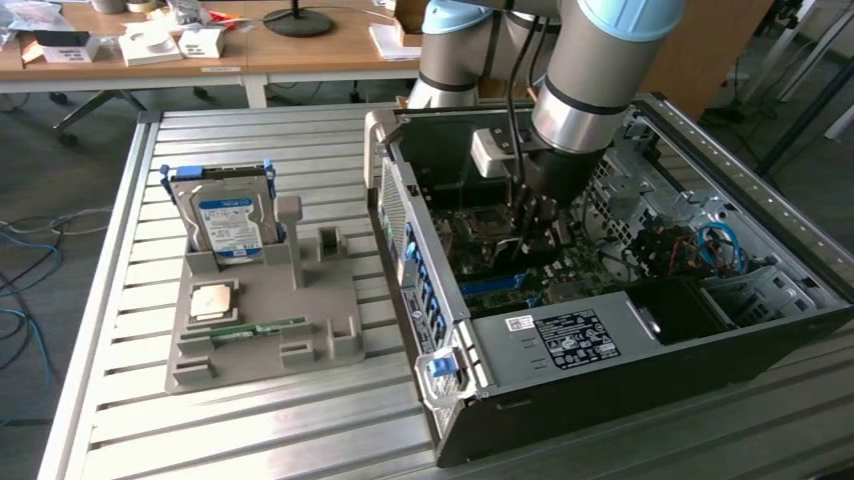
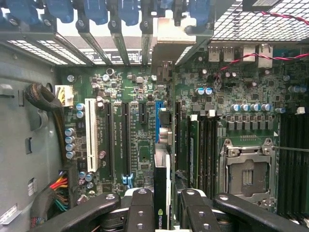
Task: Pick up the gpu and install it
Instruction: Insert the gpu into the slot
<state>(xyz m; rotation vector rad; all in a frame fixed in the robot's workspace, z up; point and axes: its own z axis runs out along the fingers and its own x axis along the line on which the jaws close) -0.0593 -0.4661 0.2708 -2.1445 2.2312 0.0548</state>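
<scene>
End effector (image 2: 165, 200) down inside the open computer case (image 1: 441, 300), pinching the gpu (image 2: 161, 181) edge-on. The card's long axis lies in line with the blue slot (image 2: 157, 121) on the motherboard (image 2: 140, 145) (seated or not, cannot tell). Neighbouring slots crowd both sides. Grey tray (image 1: 314, 345), nearer the surface's (image 1: 267, 420) edge at the exterior view's left, holds an upright hard drive (image 1: 227, 225).
</scene>
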